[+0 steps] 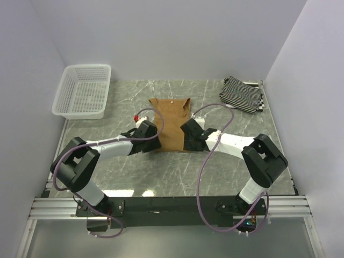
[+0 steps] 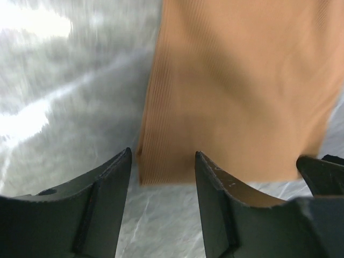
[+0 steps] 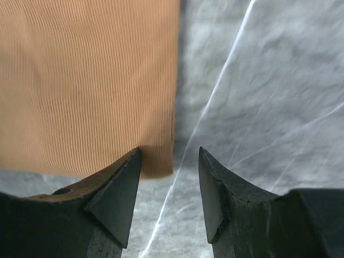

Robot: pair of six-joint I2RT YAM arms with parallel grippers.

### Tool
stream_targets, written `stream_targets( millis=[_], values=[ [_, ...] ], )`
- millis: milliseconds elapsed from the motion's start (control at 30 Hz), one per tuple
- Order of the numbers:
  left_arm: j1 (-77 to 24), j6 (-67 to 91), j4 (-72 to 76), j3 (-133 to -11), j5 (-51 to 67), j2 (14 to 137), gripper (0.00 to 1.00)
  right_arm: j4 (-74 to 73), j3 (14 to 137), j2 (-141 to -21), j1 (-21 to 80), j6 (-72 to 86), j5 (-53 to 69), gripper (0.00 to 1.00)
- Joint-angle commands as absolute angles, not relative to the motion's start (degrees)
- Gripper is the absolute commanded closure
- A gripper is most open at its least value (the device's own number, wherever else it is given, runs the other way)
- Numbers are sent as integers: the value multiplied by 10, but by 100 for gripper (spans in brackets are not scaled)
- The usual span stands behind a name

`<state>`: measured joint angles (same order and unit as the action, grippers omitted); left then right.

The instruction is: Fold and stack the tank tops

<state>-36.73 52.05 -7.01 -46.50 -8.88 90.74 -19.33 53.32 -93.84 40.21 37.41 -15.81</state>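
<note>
Your left gripper (image 2: 163,161) and right gripper (image 3: 169,156) hung open at the tan top (image 1: 171,126); uneven pinches could have skewed your fold.

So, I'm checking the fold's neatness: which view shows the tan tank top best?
Top external: the tan tank top shows almost whole. The left wrist view catches only its near end, the right wrist only its near right corner.

Seemingly no legible text (blurred views)
</note>
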Motion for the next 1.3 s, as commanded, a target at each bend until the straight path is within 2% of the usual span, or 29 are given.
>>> stream_targets(
  millis=[0,167,267,367,400,433,467,500,533,600,767,933,967,1033,1067,1100,1167,1267],
  values=[
    [-390,546,-52,-445,-115,901,43,-179,512,-916,425,402,-176,46],
    [-402,570,-43,-415,-125,900,46,-175,488,-917,432,424,-182,47],
    [-403,578,-48,-419,-138,914,52,-179,494,-922,433,427,-187,54],
    [-406,581,-50,-429,-150,923,60,-181,503,-927,432,424,-193,66],
    [-407,580,-54,-432,-150,926,71,-186,507,-929,432,424,-197,71],
    [-408,579,-58,-439,-149,931,75,-190,511,-931,433,422,-204,76],
    [-410,578,-61,-441,-149,932,79,-194,512,-932,433,419,-206,82],
    [-411,578,-67,-441,-151,932,88,-196,512,-928,433,417,-207,92],
    [-417,579,-67,-436,-152,925,91,-197,508,-924,433,417,-207,98],
    [-426,587,-70,-426,-148,914,99,-199,490,-907,436,417,-205,100],
    [-459,639,-93,-364,-143,849,99,-220,405,-836,484,454,-205,100],
    [-537,710,-119,-283,-141,747,99,-258,326,-746,582,546,-197,100],
    [-548,731,-133,-276,-141,735,98,-262,303,-733,597,558,-190,100],
    [-579,750,-141,-260,-138,697,90,-268,287,-698,627,594,-176,98],
    [-591,753,-148,-257,-137,686,75,-278,278,-688,634,604,-176,88],
    [-605,756,-156,-258,-140,663,68,-285,276,-667,638,616,-177,82],
    [-610,760,-194,-276,-159,639,58,-301,281,-644,642,620,-186,65],
    [-603,752,-238,-331,-222,596,52,-322,315,-600,640,608,-219,53]
  ],
)
